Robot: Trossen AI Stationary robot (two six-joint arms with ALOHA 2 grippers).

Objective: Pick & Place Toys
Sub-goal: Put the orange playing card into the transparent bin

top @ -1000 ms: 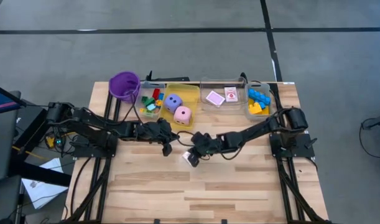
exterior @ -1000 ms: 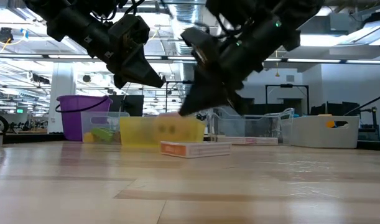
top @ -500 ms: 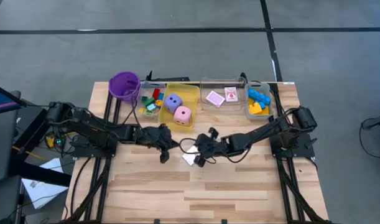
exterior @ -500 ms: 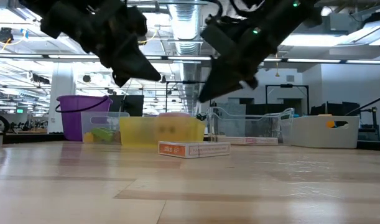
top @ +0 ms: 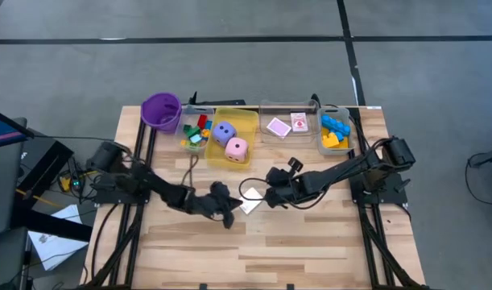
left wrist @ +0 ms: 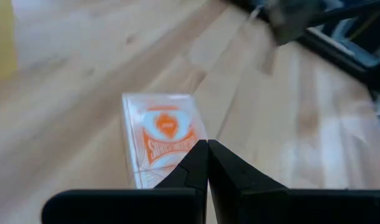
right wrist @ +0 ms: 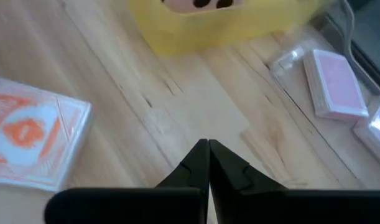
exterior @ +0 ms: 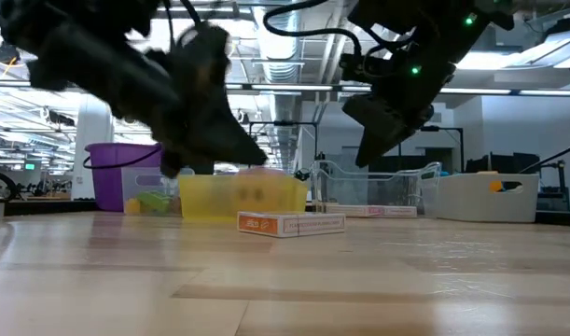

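Left claw (top: pixel 228 217) has swung beside the card box (top: pixel 250 204).

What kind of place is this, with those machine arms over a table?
Probably a robotics lab in a big open hall. Two dark robot arms are mounted at a wooden table on a bare concrete floor, and the low view shows exposed ceiling ducts and lit workstations beyond a purple cup and toy bins.

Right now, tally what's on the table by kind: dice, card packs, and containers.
Foam dice: 2, purple and pink
Card packs: 3, orange box on the bare table, two in the clear bin
Containers: 5, counting the purple cup
Total: 10
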